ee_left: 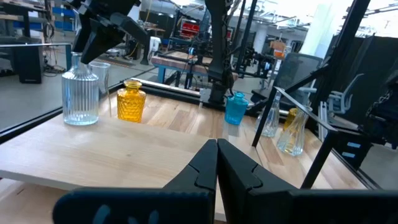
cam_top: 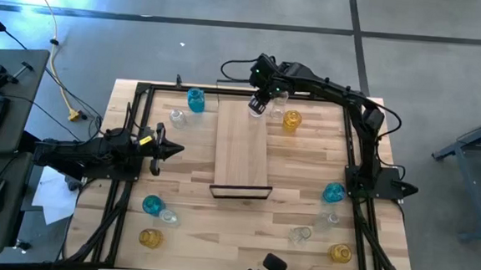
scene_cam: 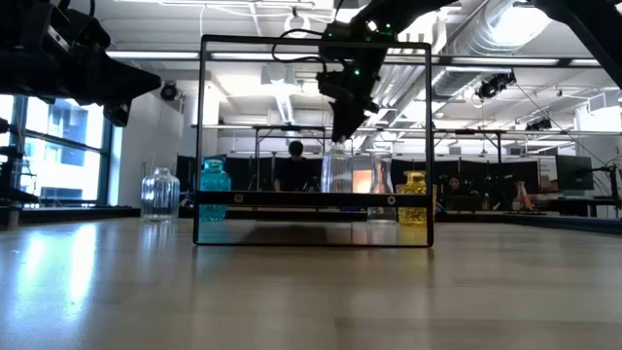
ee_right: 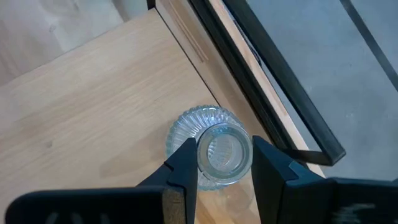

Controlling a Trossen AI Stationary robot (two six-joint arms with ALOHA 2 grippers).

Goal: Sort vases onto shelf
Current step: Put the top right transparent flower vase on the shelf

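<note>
While my right gripper (ee_right: 224, 163) clamps a clear vase's (ee_right: 219, 149) neck at the shelf's (cam_top: 241, 152) one-o'clock corner, my left gripper (cam_top: 175, 149) waits clenched at nine o'clock.

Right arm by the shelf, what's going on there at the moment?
The right gripper has its fingers closed around the neck of a clear ribbed vase, which stands on the far corner of the shelf. No other vase is on the shelf. The other vases, clear, amber and teal, are scattered on the table around it. The left gripper waits shut, off the shelf's left side.
</note>
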